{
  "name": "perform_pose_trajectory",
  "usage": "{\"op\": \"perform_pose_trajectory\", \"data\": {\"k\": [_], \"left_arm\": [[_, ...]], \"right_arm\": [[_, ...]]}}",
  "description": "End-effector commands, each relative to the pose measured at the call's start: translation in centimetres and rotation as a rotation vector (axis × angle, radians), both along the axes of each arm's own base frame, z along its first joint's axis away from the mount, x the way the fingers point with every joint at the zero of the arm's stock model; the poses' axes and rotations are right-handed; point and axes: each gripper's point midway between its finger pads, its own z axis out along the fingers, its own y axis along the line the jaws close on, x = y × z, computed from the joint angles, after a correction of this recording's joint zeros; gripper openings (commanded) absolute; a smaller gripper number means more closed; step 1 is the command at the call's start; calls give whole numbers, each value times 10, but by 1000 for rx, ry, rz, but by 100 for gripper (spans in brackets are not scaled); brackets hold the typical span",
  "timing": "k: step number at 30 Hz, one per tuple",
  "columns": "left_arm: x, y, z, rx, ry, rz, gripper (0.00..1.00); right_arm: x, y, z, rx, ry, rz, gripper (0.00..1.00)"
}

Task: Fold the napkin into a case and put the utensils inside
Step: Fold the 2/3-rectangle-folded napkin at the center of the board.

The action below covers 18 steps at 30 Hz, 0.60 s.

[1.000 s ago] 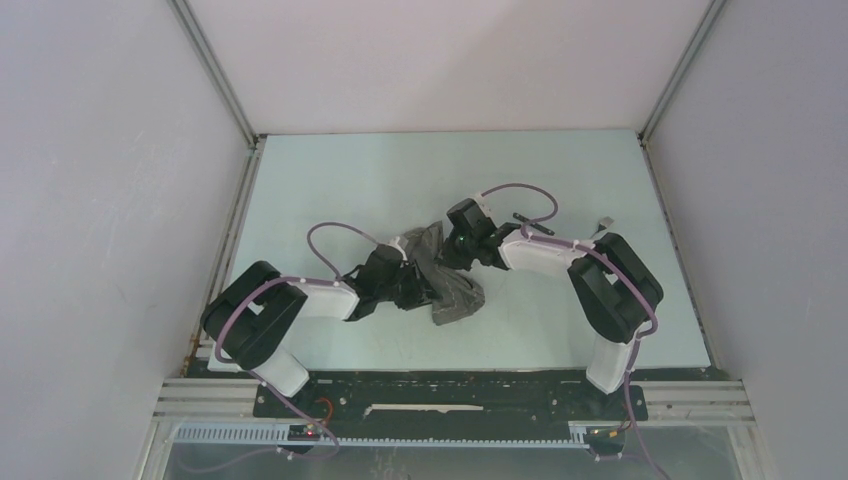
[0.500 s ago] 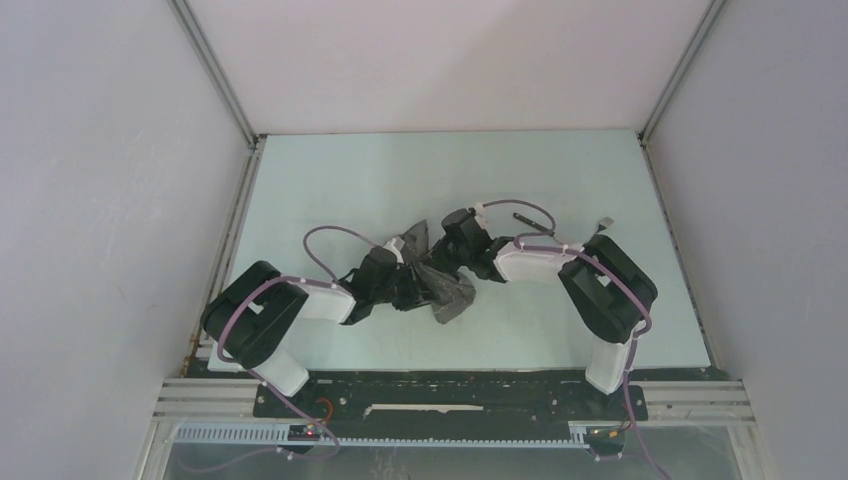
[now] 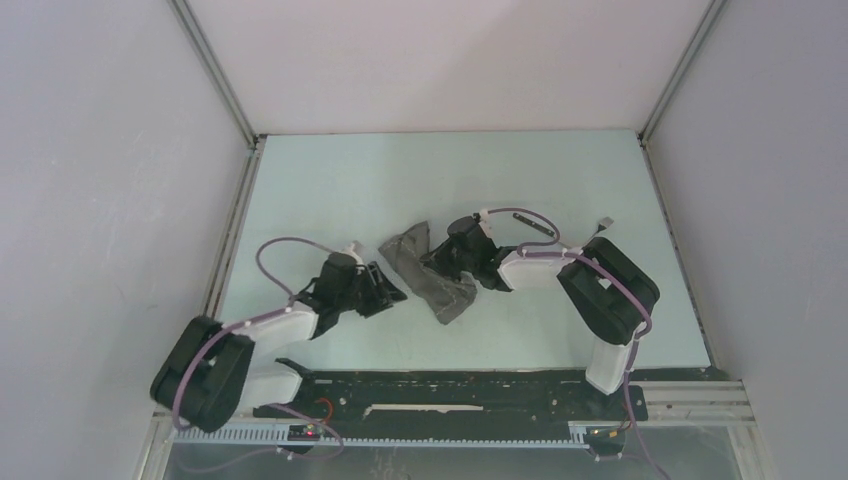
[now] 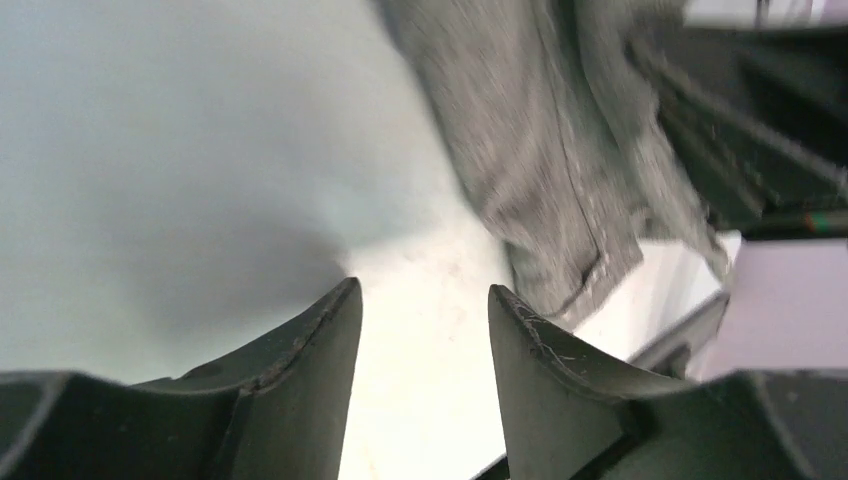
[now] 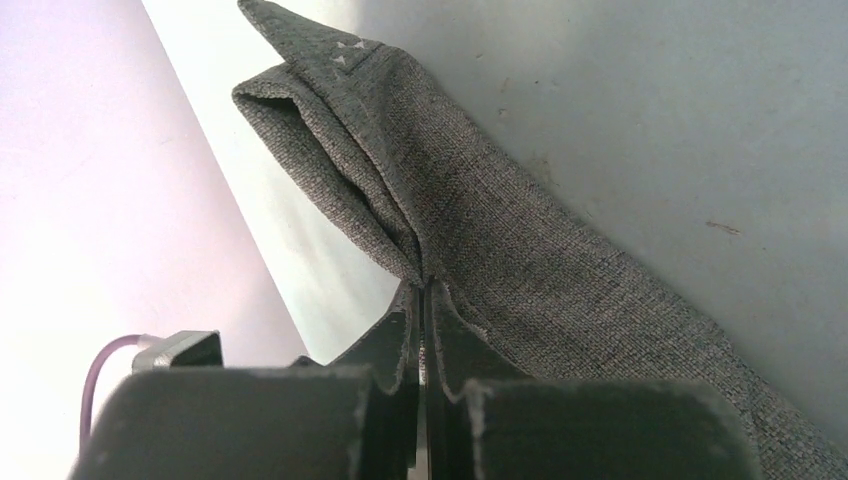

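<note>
The grey napkin (image 3: 428, 272) lies crumpled and partly folded in the middle of the table. My right gripper (image 3: 440, 262) is shut on a pinched fold of the napkin (image 5: 480, 220), and its fingertips (image 5: 420, 288) meet with cloth between them. My left gripper (image 3: 397, 292) stands open just left of the cloth with nothing in it. In the left wrist view the left gripper (image 4: 422, 292) has bare table between its fingers, and the napkin (image 4: 540, 170) lies beyond, up and to the right. A dark knife (image 3: 533, 222) and a small silvery fork (image 3: 604, 224) lie behind the right arm.
The pale green table (image 3: 340, 180) is walled in by white panels at the back and both sides. A black rail (image 3: 440, 385) runs along the near edge. The right arm's black link (image 4: 740, 120) crosses close over the napkin.
My left gripper has opened, let go of the napkin and drawn back to the left. The right gripper stays shut on the cloth and has shifted it slightly left.
</note>
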Motion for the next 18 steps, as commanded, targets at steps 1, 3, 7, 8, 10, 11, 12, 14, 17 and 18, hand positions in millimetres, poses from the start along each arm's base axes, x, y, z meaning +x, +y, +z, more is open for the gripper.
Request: {"op": "perform_pose_trajectory", "data": {"k": [1, 3, 7, 8, 10, 11, 12, 14, 17, 18], "left_arm": [[17, 52, 7, 90, -20, 137, 56], [36, 59, 21, 75, -32, 188, 56], [66, 50, 35, -21, 10, 211, 57], [72, 50, 32, -3, 22, 211, 57], [83, 51, 28, 8, 44, 213, 57], [86, 51, 25, 14, 56, 205, 56], [90, 53, 20, 36, 65, 215, 56], [93, 53, 13, 51, 81, 208, 50], [92, 52, -1, 64, 122, 193, 36], [92, 52, -4, 70, 127, 191, 33]], "right_arm": [[7, 9, 33, 82, -68, 6, 0], [8, 11, 36, 101, -76, 3, 0], [7, 17, 35, 131, -63, 11, 0], [7, 17, 34, 135, -58, 17, 0], [8, 17, 35, 139, -60, 19, 0], [8, 17, 37, 146, -69, 25, 0], [8, 18, 38, 151, -72, 27, 0], [7, 22, 37, 165, -69, 40, 0], [3, 27, 32, 183, -49, 58, 0], [2, 29, 30, 191, -43, 61, 0]]}}
